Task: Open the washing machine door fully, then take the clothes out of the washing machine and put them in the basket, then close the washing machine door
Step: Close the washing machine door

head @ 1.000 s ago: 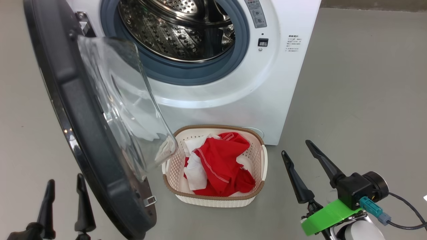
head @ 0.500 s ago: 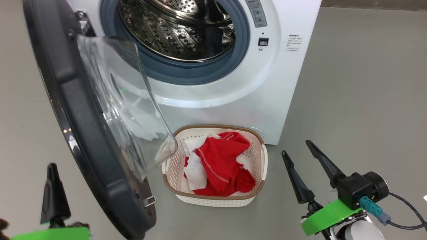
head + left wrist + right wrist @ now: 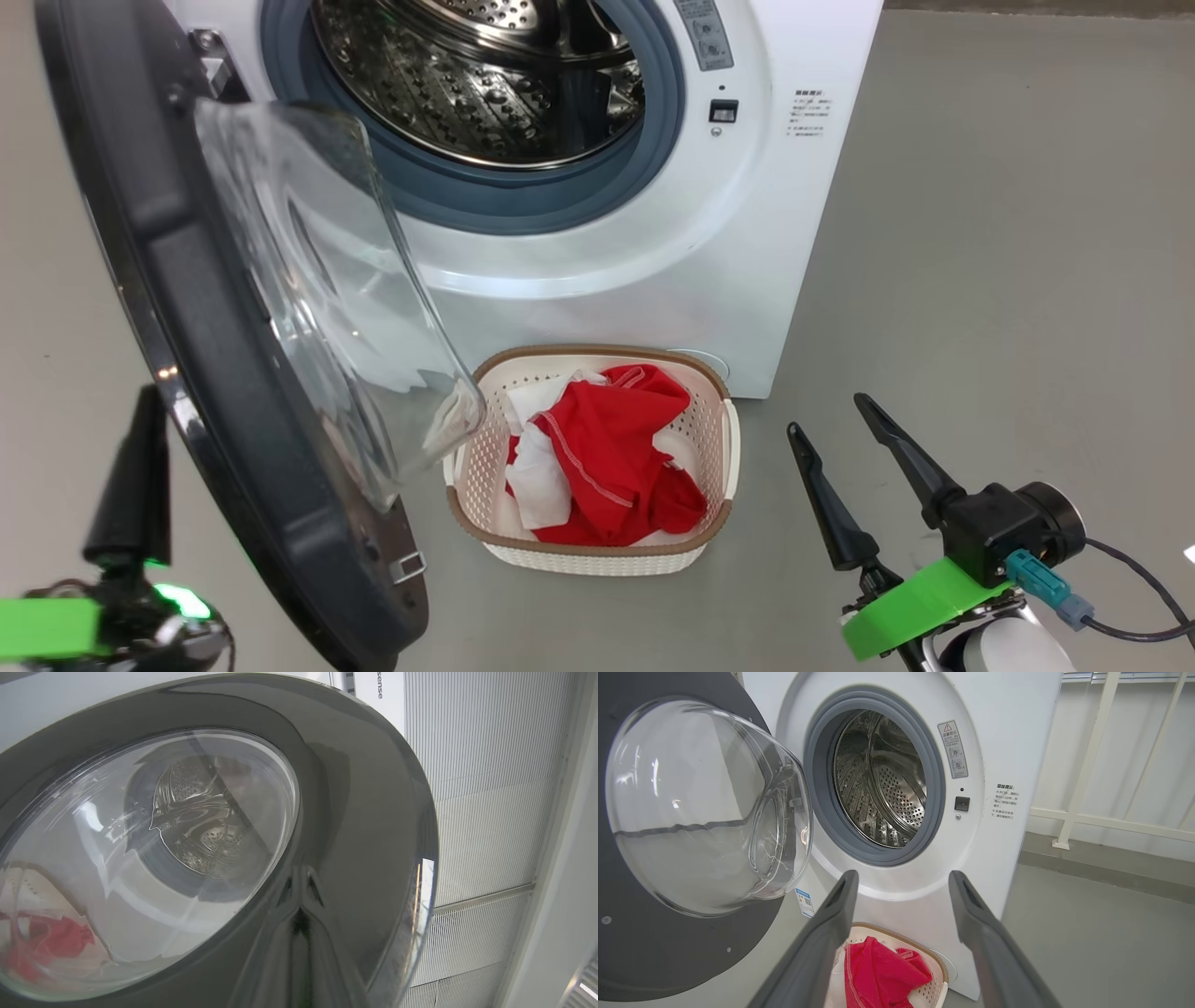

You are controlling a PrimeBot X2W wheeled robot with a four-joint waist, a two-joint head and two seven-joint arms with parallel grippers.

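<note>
The washing machine (image 3: 653, 280) stands with its steel drum (image 3: 485, 84) bare. The washing machine door (image 3: 215, 373) hangs wide open at the left, glass bowl facing the basket. Red and white clothes (image 3: 607, 448) lie in the cream basket (image 3: 597, 560) on the floor in front of the machine. My left gripper (image 3: 149, 397) is shut and holds nothing. It sits on the door's outer side. In the left wrist view my left gripper (image 3: 299, 914) meets its reflection on the door's (image 3: 364, 812) glossy rim. My right gripper (image 3: 827, 414) stands open and holds nothing, right of the basket.
Grey floor spreads to the right of the machine and around the basket. A ribbed white wall panel (image 3: 481, 788) lies beyond the door. A white railing (image 3: 1087, 765) runs behind the machine's right side. A cable (image 3: 1139, 607) trails from my right wrist.
My left gripper has shut, turned and risen beside the door's outer rim. The head camera has shifted a little. The right gripper, door, basket and clothes stay as they were.
</note>
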